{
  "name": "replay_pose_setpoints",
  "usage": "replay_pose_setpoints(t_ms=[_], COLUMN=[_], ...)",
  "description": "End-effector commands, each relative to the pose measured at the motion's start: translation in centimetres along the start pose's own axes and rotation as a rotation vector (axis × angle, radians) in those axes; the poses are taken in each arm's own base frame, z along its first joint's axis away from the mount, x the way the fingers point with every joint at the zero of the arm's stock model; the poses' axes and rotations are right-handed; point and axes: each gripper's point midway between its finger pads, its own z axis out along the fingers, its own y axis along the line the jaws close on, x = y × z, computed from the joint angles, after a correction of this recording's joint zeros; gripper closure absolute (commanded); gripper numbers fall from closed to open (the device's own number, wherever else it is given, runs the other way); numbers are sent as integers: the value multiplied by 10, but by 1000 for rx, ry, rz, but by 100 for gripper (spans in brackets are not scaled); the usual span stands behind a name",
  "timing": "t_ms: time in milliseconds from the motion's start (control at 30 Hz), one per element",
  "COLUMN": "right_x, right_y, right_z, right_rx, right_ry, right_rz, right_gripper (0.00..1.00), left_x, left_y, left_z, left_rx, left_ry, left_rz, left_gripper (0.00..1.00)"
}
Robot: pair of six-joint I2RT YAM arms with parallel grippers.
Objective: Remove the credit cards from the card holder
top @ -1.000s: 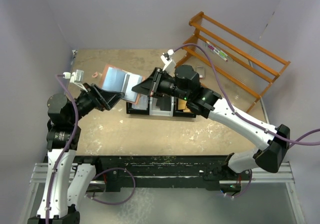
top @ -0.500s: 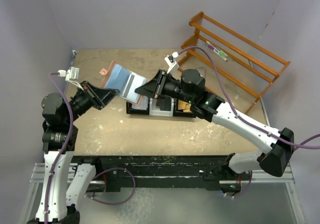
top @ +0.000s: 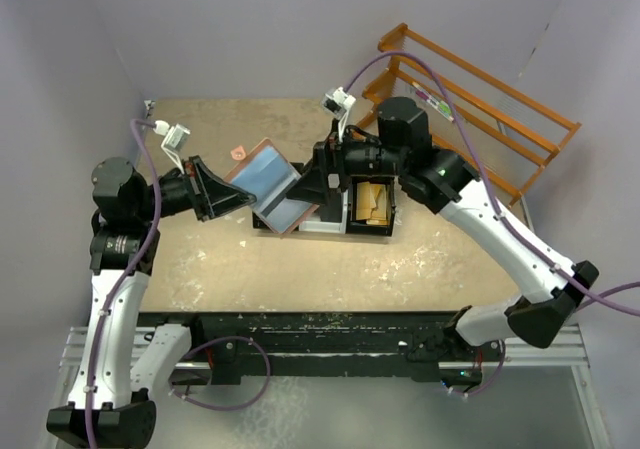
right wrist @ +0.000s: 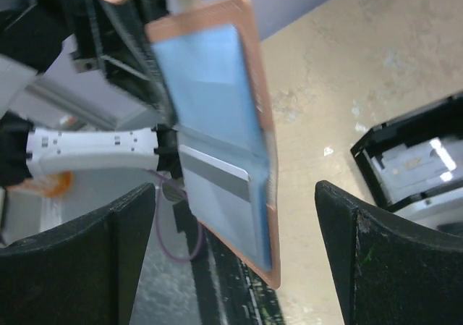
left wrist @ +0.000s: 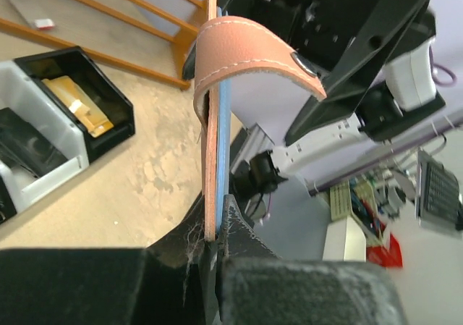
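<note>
The card holder (top: 268, 177), a reddish-brown bifold with light blue lining, hangs unfolded above the table, its snap strap (left wrist: 246, 46) curling over the top. My left gripper (top: 242, 197) is shut on its left edge; in the left wrist view the card holder (left wrist: 211, 158) stands edge-on, pinched between the jaws of that gripper (left wrist: 217, 239). A pale grey credit card (right wrist: 217, 171) sticks out of a pocket in the card holder's (right wrist: 206, 86) lower half. My right gripper (right wrist: 235, 256) stands wide open, one finger on each side of that lower half, touching nothing. It sits at the card holder's right edge (top: 313, 184).
A row of small bins sits under the right gripper: a black bin (top: 388, 207) with tan paper pieces (top: 372, 202) and a white bin (top: 325, 221). A wooden rack (top: 470, 109) stands at the back right. Purple walls close in the table.
My left gripper closed on the card holder. The right gripper let go, opened wide and drew back to the right.
</note>
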Motion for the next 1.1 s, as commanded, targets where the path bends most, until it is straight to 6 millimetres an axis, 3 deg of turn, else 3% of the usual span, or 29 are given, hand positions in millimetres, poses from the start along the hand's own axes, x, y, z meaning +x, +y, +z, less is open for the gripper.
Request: replay_pose_setpoints(t_ms=[0,200,500,567,667,733,767,833,867,900,1000,1067], right_x=[2,-12,-6,-3,-4,-8,-14,-29,-39,-51,-88,-98], right_y=[33,63,97,103,104,103,100,87,83,76,66,66], right_z=[-21,-12,16,23,31,32,31,33,31,28,9,-1], right_rx=[-157,-331,-426,-440,-431,-417,-386,-299,-276,-238,-178,-189], right_ry=[80,48,85,97,100,84,62,3,-30,-77,-263,-381], right_rz=[-242,-248,-236,-235,-209,-196,-193,-167,-144,-116,-7,59], right_gripper=[8,13,30,40,81,100,100,100,100,100,100,100], left_x=[4,12,19,20,19,15,12,6,5,4,3,4], left_y=[-41,-44,-43,-41,-38,-32,-28,-19,-16,-13,-12,-16], left_z=[-9,-12,-14,-14,-14,-11,-10,-8,-8,-7,-7,-8], left_rx=[180,230,268,266,242,196,164,93,67,49,27,31], left_ry=[96,162,206,210,204,185,171,141,129,119,80,45], left_rz=[199,224,218,217,229,246,255,266,267,261,223,194], left_gripper=[100,100,100,100,100,86,74,26,7,0,1,1])
